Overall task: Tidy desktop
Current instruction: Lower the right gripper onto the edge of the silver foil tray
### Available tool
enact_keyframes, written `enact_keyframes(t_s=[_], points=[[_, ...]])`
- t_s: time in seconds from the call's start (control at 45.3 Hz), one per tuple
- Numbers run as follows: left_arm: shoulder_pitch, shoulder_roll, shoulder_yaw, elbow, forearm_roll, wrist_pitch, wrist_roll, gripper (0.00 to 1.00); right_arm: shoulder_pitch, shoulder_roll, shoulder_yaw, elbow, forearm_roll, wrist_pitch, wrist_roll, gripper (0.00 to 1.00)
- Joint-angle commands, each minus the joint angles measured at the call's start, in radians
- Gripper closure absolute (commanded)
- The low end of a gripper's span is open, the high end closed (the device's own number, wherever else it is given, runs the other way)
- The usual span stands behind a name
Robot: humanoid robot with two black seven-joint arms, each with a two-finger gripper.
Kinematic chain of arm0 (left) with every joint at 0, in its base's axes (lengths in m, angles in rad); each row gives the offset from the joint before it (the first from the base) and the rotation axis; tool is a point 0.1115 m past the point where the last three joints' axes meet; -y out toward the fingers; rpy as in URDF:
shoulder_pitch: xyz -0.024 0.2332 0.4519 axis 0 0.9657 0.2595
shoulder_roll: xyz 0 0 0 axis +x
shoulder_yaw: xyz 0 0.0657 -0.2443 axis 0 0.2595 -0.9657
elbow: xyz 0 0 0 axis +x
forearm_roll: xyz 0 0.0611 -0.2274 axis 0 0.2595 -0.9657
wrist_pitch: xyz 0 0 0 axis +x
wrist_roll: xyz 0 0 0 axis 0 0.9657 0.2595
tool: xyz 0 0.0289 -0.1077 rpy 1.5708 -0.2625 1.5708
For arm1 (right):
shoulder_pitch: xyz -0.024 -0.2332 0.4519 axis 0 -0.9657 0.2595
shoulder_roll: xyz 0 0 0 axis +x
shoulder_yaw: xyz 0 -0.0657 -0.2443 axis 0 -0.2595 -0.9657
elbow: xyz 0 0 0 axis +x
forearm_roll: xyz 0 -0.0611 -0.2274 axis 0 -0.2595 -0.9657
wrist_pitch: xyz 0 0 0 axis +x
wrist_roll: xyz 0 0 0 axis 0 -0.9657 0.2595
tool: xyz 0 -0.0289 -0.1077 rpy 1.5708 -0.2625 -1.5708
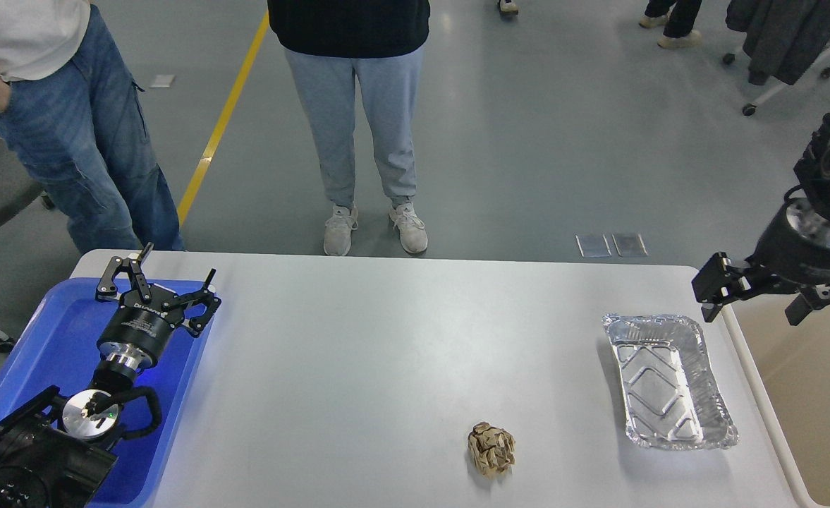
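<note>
The desktop [386,353] is a wide pale grey-white tabletop. A crumpled brown paper ball [491,449] lies on it near the front, right of centre. An empty silver foil tray [668,381] lies on it at the right. My left gripper [157,279] is open and empty over the far end of the blue tray [55,339]. My right gripper [760,300] is open and empty, held above the desktop's right edge, just beyond and to the right of the foil tray's far end.
A beige bin [809,395] stands against the desktop's right side. Two people stand beyond the far edge, one in jeans [97,148] at the left and one in grey trousers [355,127] at the middle.
</note>
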State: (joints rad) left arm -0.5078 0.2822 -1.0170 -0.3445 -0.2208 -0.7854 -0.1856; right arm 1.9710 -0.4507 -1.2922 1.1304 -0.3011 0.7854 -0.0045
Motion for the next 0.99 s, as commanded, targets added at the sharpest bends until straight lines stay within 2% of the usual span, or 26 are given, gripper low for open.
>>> enact_keyframes(t_s=[0.0, 0.287, 0.662, 0.882, 0.971], points=[[0.000, 0.000, 0.000, 0.001, 0.000, 0.000, 0.000, 0.00, -0.153, 0.012, 0.106, -0.083, -0.009, 0.000, 0.000, 0.00], [-0.001, 0.000, 0.000, -0.001, 0.000, 0.000, 0.000, 0.00, -0.221, 0.024, 0.114, -0.170, -0.010, 0.000, 0.000, 0.00], [0.000, 0.000, 0.000, -0.001, 0.000, 0.000, -0.002, 0.00, -0.356, 0.069, 0.149, -0.184, -0.009, -0.003, 0.000, 0.00], [0.000, 0.000, 0.000, 0.001, 0.000, 0.000, -0.002, 0.00, -0.429, 0.064, 0.165, -0.192, -0.003, -0.261, 0.000, 0.00], [0.000, 0.000, 0.000, 0.001, 0.000, 0.000, -0.002, 0.00, -0.432, 0.060, 0.163, -0.192, -0.010, -0.293, 0.000, 0.00]])
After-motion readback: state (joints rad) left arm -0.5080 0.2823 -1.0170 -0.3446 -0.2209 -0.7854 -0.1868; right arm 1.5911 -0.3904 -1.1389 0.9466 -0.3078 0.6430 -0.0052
